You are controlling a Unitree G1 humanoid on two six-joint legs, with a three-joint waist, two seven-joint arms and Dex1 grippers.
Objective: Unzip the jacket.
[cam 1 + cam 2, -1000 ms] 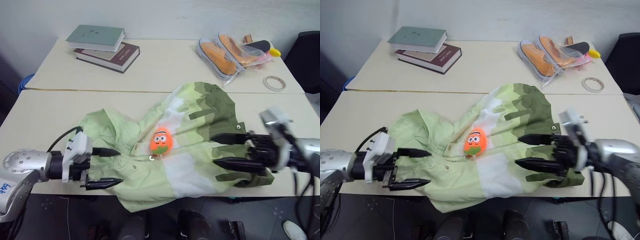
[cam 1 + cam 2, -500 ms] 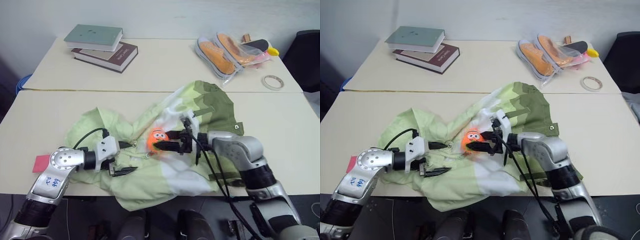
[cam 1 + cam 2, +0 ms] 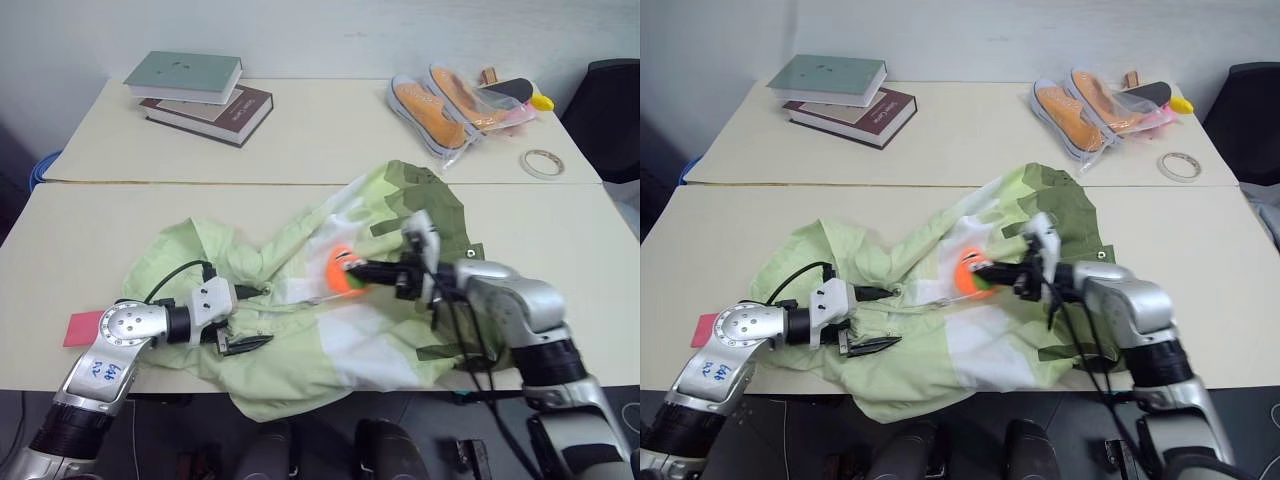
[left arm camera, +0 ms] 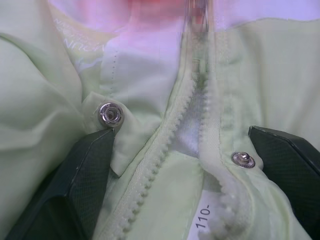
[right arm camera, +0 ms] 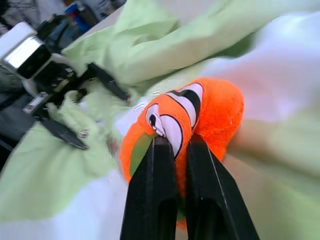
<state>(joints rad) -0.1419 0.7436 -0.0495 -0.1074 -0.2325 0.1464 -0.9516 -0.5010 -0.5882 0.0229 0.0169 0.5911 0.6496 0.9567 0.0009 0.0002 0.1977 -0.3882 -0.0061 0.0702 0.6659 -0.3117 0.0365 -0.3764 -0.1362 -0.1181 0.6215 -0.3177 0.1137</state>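
The jacket (image 3: pixel 300 300), pale green, white and olive, lies crumpled at the near table's front edge. My right gripper (image 5: pixel 175 142) is shut on the jacket's orange cartoon-face charm (image 3: pixel 343 272), pinching it between both fingers over the white band. My left gripper (image 3: pixel 250 317) stands open on the pale green part, to the left of the charm. One of its fingers (image 4: pixel 75 195) lies on each side of the zipper (image 4: pixel 185 115), whose teeth are parted near the fingers. A snap stud (image 4: pixel 110 114) sits beside each finger.
On the far table are a stack of books (image 3: pixel 195 92) at the left, a clear bag of orange shoes (image 3: pixel 455 100) and a tape roll (image 3: pixel 545 160) at the right. A pink card (image 3: pixel 82 327) lies by my left arm. A black chair (image 3: pixel 610 120) stands far right.
Both grippers came in onto the jacket. The right one closed on the orange charm and drew it to the right. The left stayed open on the fabric.
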